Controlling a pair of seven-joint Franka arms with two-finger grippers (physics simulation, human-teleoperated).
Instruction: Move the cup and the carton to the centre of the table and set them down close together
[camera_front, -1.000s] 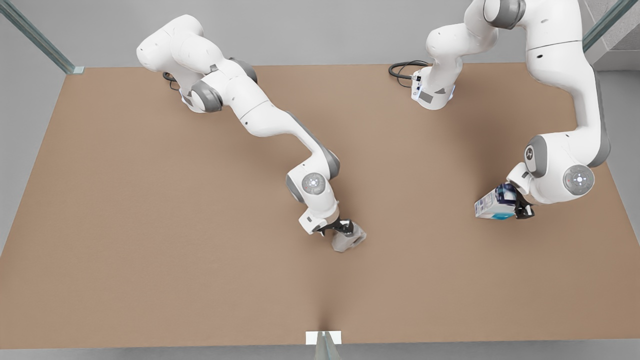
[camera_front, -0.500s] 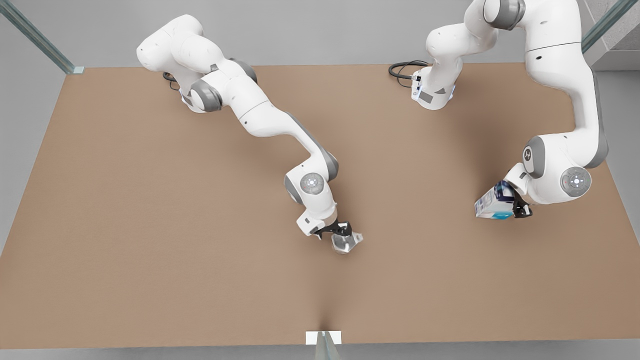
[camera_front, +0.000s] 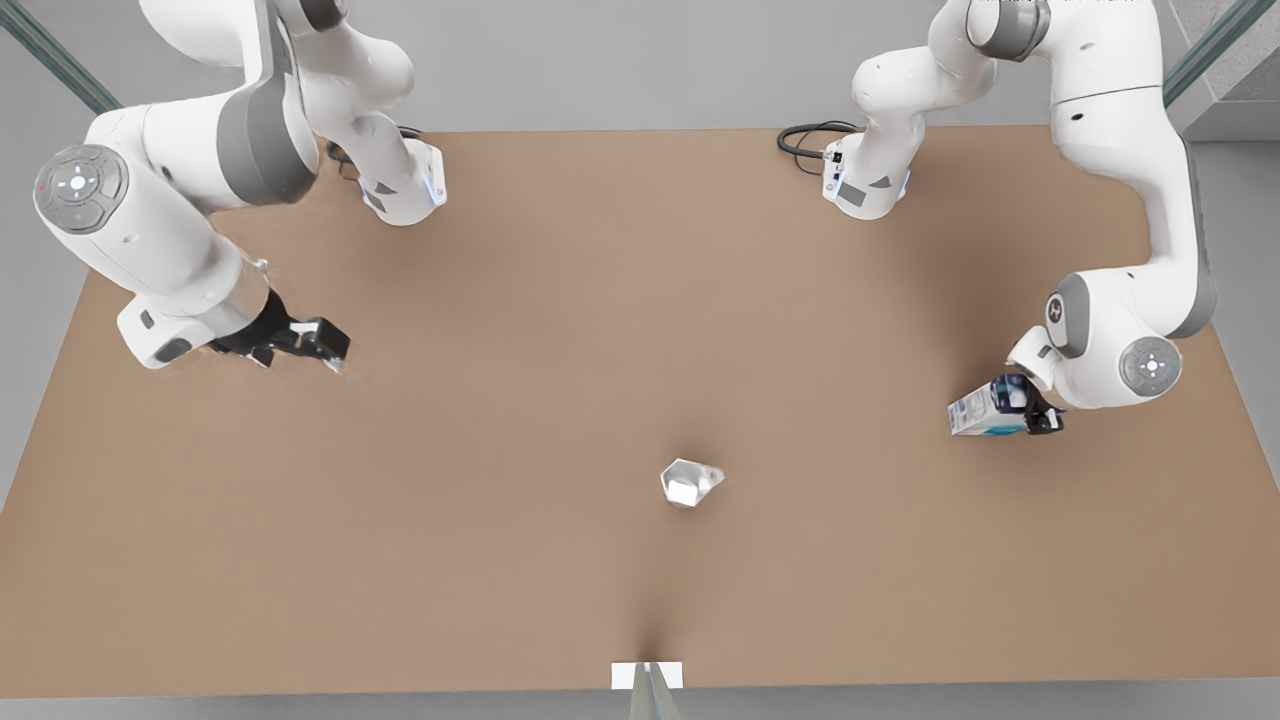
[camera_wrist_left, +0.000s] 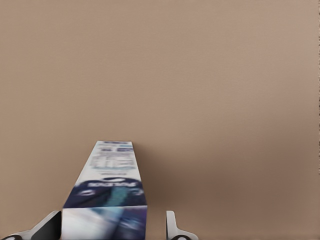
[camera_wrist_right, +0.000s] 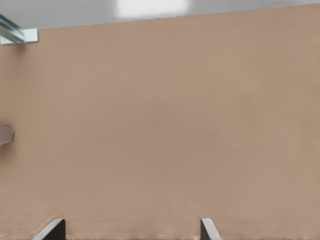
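The carton (camera_front: 985, 412) stands between the left gripper's (camera_front: 1030, 410) open fingers; the cup (camera_front: 688, 483) is left standing well apart from the open, empty right gripper (camera_front: 325, 345)

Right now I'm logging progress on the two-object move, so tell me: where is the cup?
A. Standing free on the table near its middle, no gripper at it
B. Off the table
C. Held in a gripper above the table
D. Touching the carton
A: the cup stands alone on the table, the open right gripper far off at the front view's left, the left gripper at the carton.
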